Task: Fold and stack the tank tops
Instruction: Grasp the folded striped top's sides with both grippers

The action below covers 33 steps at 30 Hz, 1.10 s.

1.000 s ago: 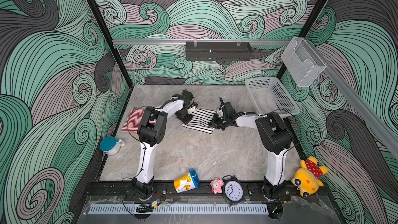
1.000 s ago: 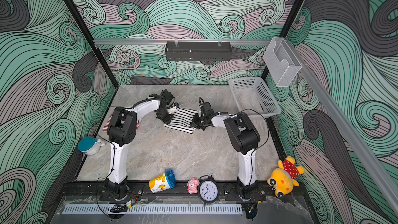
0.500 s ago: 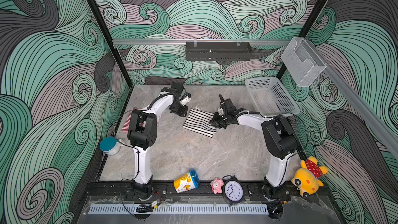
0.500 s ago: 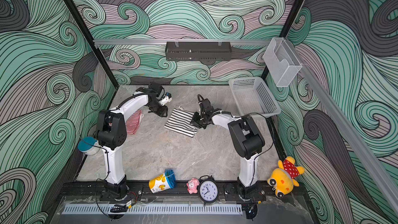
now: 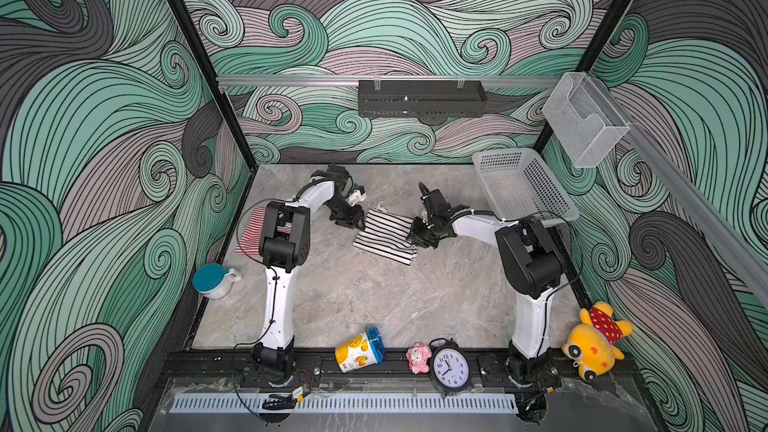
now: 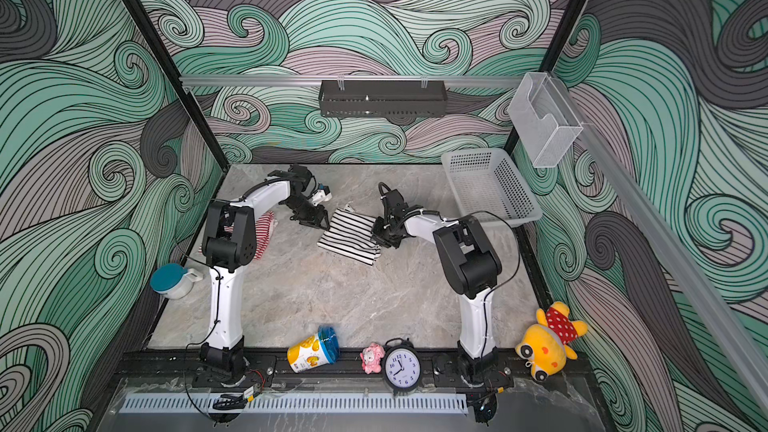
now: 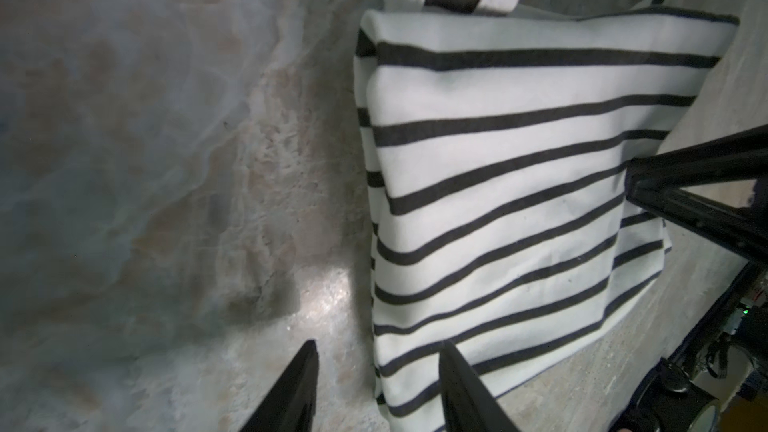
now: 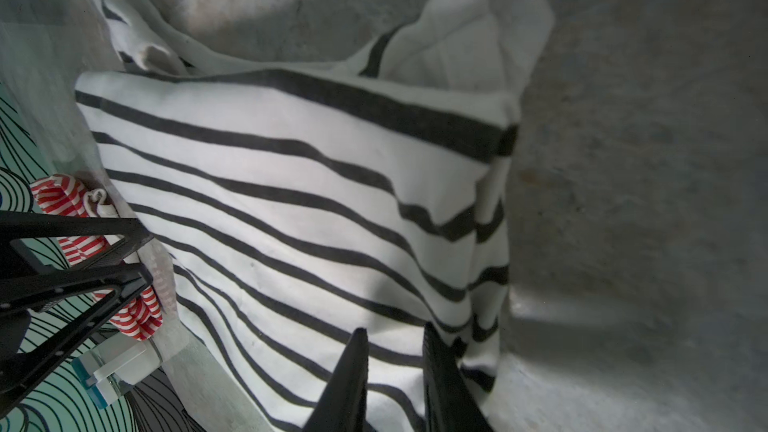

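The folded black-and-white tank top (image 5: pixel 386 238) lies flat just 12 o'clock of the desk's (image 5: pixel 374 297) middle. The left hand (image 5: pixel 353 224), at its 10 o'clock corner, is open and straddles the cloth's edge. The right hand (image 5: pixel 415 238), at its 3 o'clock edge, is only narrowly parted; whether it pinches cloth I cannot tell. The red-and-white tank top (image 6: pixel 266 230) lies at the desk's 9 o'clock side.

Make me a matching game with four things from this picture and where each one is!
Things:
1. black-and-white tank top
2. red-and-white tank top
3. clock
4. plush toy

Places:
A. front right corner
B. folded, in the middle
C. near the front middle, lying face up
D. far left, partly hidden

Pairs: 1-B, 2-D, 3-C, 4-A
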Tool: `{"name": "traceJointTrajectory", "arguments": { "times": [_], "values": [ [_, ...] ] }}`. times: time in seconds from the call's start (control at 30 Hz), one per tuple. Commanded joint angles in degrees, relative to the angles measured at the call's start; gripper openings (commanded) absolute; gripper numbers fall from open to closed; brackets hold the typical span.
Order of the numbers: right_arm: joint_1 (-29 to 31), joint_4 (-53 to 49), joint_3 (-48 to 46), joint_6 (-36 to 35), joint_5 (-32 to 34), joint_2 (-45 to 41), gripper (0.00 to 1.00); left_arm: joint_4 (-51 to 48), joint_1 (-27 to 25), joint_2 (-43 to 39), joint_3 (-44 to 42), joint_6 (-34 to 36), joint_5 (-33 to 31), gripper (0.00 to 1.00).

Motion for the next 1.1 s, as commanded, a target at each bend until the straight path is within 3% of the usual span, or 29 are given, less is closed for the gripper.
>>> {"name": "traceJointTrajectory", "arguments": {
  "times": [0.0,0.57,1.07],
  "values": [
    [-0.42,-4.55,-1.98,-0.87,3.5,0.49,0.26,-1.74,0.07,1.95,1.7,-1.24,2.06,0.52],
    [-0.89,-4.42,-1.97,-1.52,3.27,2.36,0.26,-6.49,-1.57,8.92,6.55,-2.03,6.87,0.53],
    [-1.03,-2.66,-2.6,-1.27,2.17,2.61,0.26,-4.35,-2.13,9.62,4.81,-3.37,11.68,0.52]
  ]
}}
